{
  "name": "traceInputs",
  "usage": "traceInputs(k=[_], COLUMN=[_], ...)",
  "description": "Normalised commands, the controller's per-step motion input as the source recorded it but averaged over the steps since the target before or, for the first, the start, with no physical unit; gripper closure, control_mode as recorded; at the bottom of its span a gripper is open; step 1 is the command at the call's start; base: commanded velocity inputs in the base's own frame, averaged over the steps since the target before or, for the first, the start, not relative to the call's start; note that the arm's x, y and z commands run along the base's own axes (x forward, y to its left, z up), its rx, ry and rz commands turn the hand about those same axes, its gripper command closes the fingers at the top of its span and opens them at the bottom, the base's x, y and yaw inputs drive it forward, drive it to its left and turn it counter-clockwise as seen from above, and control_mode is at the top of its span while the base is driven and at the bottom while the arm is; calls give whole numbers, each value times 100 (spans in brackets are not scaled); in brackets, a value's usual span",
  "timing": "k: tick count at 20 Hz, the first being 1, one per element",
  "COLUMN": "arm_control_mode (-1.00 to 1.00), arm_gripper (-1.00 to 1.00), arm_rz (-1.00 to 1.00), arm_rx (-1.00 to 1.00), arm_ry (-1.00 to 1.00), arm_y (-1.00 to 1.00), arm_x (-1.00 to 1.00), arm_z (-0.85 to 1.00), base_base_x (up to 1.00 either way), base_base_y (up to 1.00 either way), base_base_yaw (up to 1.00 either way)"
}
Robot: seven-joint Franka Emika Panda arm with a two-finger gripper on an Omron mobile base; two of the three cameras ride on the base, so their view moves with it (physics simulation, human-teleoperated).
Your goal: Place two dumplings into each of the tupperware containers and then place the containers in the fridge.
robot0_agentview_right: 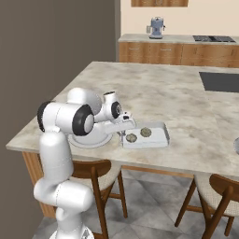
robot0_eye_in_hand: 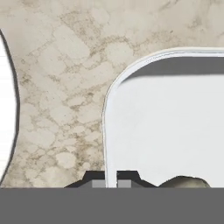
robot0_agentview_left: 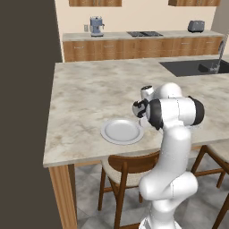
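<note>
Now the hand (robot0_eye_in_hand: 111, 183) pinches the tupperware container's (robot0_eye_in_hand: 166, 131) rim, a dumpling (robot0_eye_in_hand: 183, 181) just beside.

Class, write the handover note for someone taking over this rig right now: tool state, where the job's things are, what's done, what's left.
Tool: shut on the container's rim, at its plate-side edge.
Container: on the counter beside the plate, holding two dumplings.
Plate: bare.
Done: this container is filled.
Left: carry it to the fridge. A second container and the fridge can't be seen from here; look for them.
</note>
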Motion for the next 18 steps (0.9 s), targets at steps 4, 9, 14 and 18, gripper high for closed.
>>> traceInputs(k=[4,9,14,18], arm_control_mode=[-100,-100,-100,-100], arm_gripper=[100,100,100,100], arm_rz=[63,65,62,59], arm_rx=[-2,3,8,17], arm_ry=[4,16,17,0], arm_y=[5,0,11,2], arm_x=[-56,-29,-40,-47], arm_z=[33,43,31,9], base_base_x=[0,0,0,0], base_base_y=[0,0,0,0], base_base_yaw=[0,0,0,0])
